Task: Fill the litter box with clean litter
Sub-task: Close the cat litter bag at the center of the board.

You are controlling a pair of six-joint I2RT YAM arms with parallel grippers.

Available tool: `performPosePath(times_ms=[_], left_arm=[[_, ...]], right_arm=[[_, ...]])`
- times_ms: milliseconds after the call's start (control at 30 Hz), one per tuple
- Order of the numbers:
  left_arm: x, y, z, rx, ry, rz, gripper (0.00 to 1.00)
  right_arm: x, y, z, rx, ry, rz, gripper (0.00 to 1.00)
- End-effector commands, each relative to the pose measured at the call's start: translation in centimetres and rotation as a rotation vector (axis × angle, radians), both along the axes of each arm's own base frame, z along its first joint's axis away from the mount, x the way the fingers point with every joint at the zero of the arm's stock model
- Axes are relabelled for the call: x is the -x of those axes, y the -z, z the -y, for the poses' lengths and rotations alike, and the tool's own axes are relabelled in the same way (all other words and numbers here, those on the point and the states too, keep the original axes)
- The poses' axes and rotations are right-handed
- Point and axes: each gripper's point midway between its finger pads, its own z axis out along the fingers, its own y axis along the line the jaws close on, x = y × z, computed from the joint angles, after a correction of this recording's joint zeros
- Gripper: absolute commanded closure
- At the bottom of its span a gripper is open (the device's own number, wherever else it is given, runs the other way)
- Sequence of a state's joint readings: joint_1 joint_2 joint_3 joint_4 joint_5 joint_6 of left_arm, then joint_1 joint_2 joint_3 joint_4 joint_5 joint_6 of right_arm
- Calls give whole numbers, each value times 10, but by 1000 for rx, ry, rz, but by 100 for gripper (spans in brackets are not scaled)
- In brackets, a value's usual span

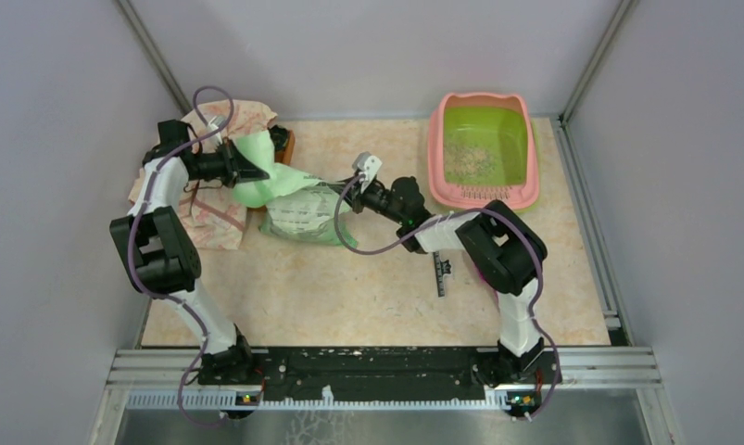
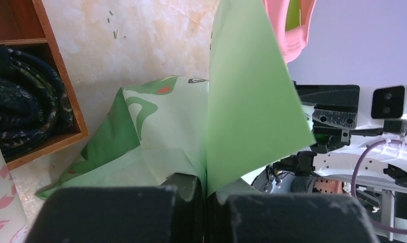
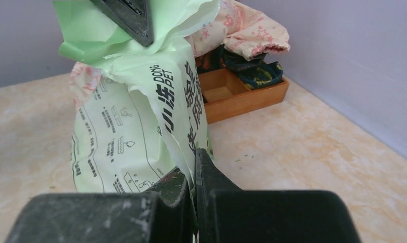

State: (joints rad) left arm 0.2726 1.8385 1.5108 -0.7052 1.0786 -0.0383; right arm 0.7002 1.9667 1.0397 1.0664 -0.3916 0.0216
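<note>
top external: litter box (image 1: 484, 194) sits at the far right of the table (image 1: 349, 287). its lime basin holds a thin scatter of clean litter (image 1: 470, 159). green bag (image 1: 298, 209) stands well apart from it, left of centre, beside the wooden tray (image 1: 287, 141).

left wrist: wooden tray holds a dark cloth (image 2: 24, 101). left pincer (image 2: 206, 195) is clenched on a fold at the bag's top.

right wrist: right pincer (image 3: 195, 190) is clamped tight on the bag's side edge, printed face toward the lens.
</note>
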Motion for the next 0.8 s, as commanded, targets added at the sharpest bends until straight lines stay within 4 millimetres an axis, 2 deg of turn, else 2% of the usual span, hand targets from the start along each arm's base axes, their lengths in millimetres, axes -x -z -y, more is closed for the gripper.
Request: performPosePath(times_ms=[0, 133, 267, 400, 533, 633, 700, 767], left_arm=[[-15, -19, -19, -107, -13, 160, 100], [-16, -19, -23, -145, -14, 187, 100], [-16, -19, -24, -128, -9, 171, 100], [-13, -28, -28, -59, -13, 183, 100], [-9, -37, -28, -1, 0, 207, 100], [-5, -42, -24, 34, 21, 225, 100], [-2, -46, -23, 42, 30, 237, 100], [0, -48, -22, 43, 35, 247, 100]], right_arm=[[1, -26, 8, 37, 120, 205, 100], [12, -21, 11, 123, 204, 346, 100], [20, -5, 18, 236, 305, 489, 100], [16, 10, 34, 328, 443, 573, 100], [10, 5, 52, 318, 553, 603, 100], [6, -13, 64, 195, 564, 505, 100], [3, -22, 65, 128, 457, 350, 100], [1, -27, 61, 75, 308, 128, 90]])
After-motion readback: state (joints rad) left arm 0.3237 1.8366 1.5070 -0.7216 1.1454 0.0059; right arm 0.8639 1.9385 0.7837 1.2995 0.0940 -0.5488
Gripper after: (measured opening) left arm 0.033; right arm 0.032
